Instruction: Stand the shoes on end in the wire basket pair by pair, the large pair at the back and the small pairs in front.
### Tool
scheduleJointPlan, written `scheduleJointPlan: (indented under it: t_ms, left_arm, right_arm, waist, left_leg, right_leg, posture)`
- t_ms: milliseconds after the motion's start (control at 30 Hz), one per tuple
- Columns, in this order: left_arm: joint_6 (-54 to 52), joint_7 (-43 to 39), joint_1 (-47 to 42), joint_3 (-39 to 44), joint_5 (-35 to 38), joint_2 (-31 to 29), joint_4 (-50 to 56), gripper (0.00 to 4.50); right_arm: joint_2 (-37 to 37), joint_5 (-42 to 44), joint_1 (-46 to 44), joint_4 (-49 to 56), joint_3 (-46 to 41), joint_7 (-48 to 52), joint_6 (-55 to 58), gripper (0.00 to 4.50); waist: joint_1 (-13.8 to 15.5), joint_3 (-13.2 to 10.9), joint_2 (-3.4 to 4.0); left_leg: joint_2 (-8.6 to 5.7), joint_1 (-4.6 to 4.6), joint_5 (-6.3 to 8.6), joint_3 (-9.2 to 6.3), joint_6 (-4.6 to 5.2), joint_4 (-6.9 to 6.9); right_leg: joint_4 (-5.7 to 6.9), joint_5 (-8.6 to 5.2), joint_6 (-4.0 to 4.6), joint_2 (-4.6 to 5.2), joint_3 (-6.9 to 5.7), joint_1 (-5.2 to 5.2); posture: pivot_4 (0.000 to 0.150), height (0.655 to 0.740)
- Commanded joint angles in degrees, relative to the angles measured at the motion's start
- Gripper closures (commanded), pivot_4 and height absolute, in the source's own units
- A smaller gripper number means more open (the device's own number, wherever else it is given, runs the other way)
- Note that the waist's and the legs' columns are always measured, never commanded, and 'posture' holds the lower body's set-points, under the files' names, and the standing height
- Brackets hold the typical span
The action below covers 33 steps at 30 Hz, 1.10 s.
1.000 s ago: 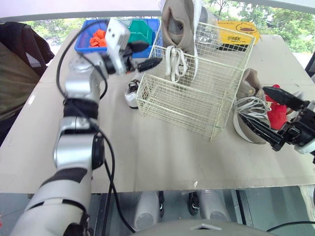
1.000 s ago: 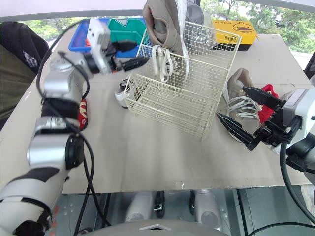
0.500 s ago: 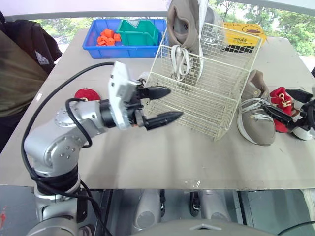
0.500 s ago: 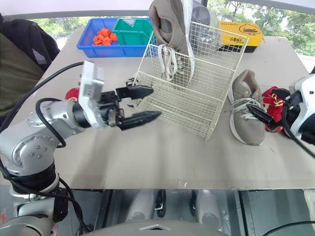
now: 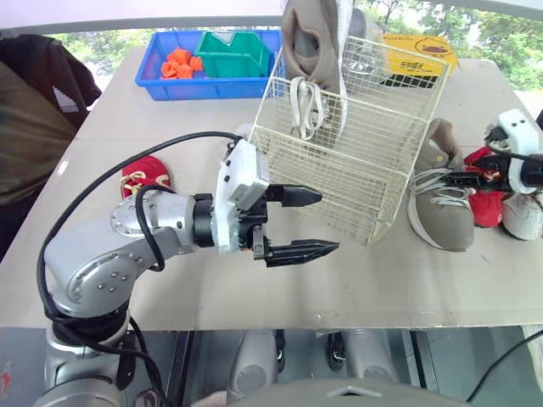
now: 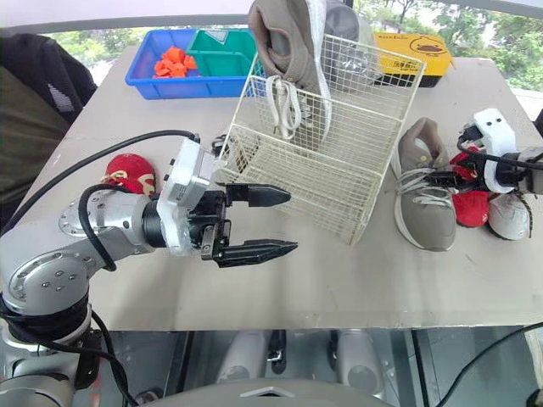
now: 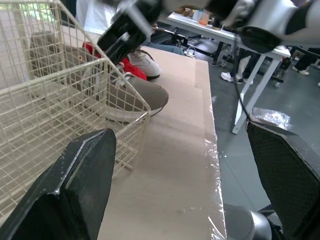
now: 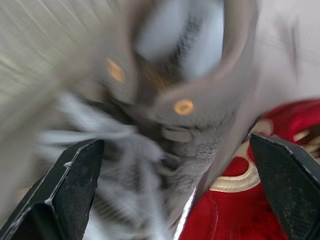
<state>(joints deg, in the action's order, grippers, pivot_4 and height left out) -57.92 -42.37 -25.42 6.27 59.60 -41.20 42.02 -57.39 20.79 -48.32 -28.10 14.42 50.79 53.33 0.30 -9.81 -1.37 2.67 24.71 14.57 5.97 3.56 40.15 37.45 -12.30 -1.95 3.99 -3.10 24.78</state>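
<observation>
The left gripper (image 5: 327, 222) hovers over the table (image 5: 356, 288) just before the wire basket (image 5: 356, 161), fingers wide apart and empty. The right gripper (image 8: 177, 165) is spread around the lying grey shoe (image 5: 437, 203), beside a red shoe (image 5: 485, 203). Its grey mate (image 5: 310, 42) stands on end at the basket's back.

Left hand (image 6: 293, 221) gapes empty near wire basket (image 6: 344, 182).
</observation>
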Motion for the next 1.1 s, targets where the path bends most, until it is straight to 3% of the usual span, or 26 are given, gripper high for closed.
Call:
scheduleJointPlan:
  t_ms: [33, 100, 300, 367, 533, 733, 900, 1000, 1100]
  left_arm:
    - [2.7, 0.4, 1.2, 0.9, 0.1, -0.8, 2.2, 0.0]
    - [3.4, 1.3, 1.8, 0.7, 0.4, -0.9, 2.8, 0.0]
    - [4.5, 2.1, 3.3, 0.9, 1.7, -1.9, 3.4, 0.0]
    - [5.1, 1.4, 3.1, 0.2, 1.3, -2.4, 2.9, 0.0]
    - [4.9, 1.1, 1.6, 0.2, 2.9, -3.0, 1.1, 0.0]
    - [4.1, 0.4, -1.7, -0.9, 5.2, -2.0, -2.9, 0.0]
    - [4.2, -3.1, -4.4, -2.3, 5.8, -2.4, -5.9, 0.0]
    - [4.6, -2.2, -5.8, -2.4, 6.1, -0.9, -7.4, 0.0]
    - [8.5, 1.8, -4.7, -1.4, 4.6, 3.8, -7.1, 0.0]
  right_arm:
    - [1.0, -6.4, -4.3, -8.5, 3.4, 4.3, -2.4, 0.25]
    - [2.1, -9.6, -5.8, -12.7, 5.3, 6.3, -4.4, 0.9]
    - [5.2, -13.7, -10.1, -20.6, 6.5, 15.1, -5.3, 3.73]
    - [5.3, -14.1, -9.9, -20.4, 5.3, 15.9, -4.5, 4.37]
    - [2.5, -7.9, -7.1, -13.7, -7.9, 12.4, 2.9, 4.44]
    - [1.7, 6.6, 8.1, 18.7, -40.0, 6.4, 30.1, 4.44]
    - [6.4, 15.2, 16.6, 39.6, -60.8, 2.8, 39.0, 4.44]
    - [10.3, 20.0, 10.8, 45.9, -68.0, -1.5, 39.2, 4.44]
    - [17.2, 19.7, -0.1, 51.4, -65.2, -10.1, 36.5, 4.44]
  waist:
    - [0.2, 0.0, 0.05]
    - [0.4, 0.0, 0.05]
    - [0.5, 0.0, 0.04]
    - [0.4, 0.0, 0.05]
    - [0.6, 0.0, 0.08]
    - [0.6, -0.3, 0.49]
    - [0.5, -0.3, 0.5]
    - [0.1, -0.3, 0.53]
    - [-0.8, -0.3, 0.53]
  left_leg:
    - [-0.01, 0.01, 0.0, 0.01, -0.01, 0.0]
    - [-0.01, 0.01, 0.0, 0.01, -0.01, 0.0]
    - [-0.01, -0.03, 0.0, -0.03, 0.01, 0.02]
    - [-0.01, -0.04, 0.0, -0.06, 0.0, 0.02]
    - [-0.01, 0.03, -0.01, -0.14, -0.02, 0.01]
    - [0.04, 0.1, 0.0, -0.12, -0.02, 0.0]
    - [-0.01, 0.04, 0.0, -0.23, -0.03, -0.07]
    - [-0.03, -0.04, 0.09, -0.13, 0.13, -0.06]
    - [-0.09, -0.17, 0.12, -0.08, 0.2, -0.05]
  right_leg:
    - [-0.03, 0.04, -0.06, 0.01, 0.01, 0.0]
    - [-0.11, 0.04, -0.08, 0.01, -0.01, -0.04]
    - [-0.14, 0.02, -0.02, 0.05, 0.01, -0.13]
    - [-0.12, 0.02, -0.02, 0.04, 0.0, -0.13]
    - [-0.09, 0.07, -0.11, 0.03, -0.12, -0.11]
    - [-0.09, 0.14, -0.26, 0.08, -0.1, -0.08]
    - [-0.03, 0.12, -0.3, 0.01, -0.18, -0.08]
    - [-0.01, 0.12, -0.31, 0.0, -0.07, -0.08]
    - [0.13, 0.11, -0.31, 0.02, 0.11, -0.08]
  posture:
    - [0.15, 0.74]
    - [0.15, 0.74]
    - [0.15, 0.74]
    - [0.15, 0.74]
    - [0.15, 0.74]
    - [0.15, 0.74]
    - [0.15, 0.74]
    - [0.15, 0.74]
    - [0.15, 0.74]
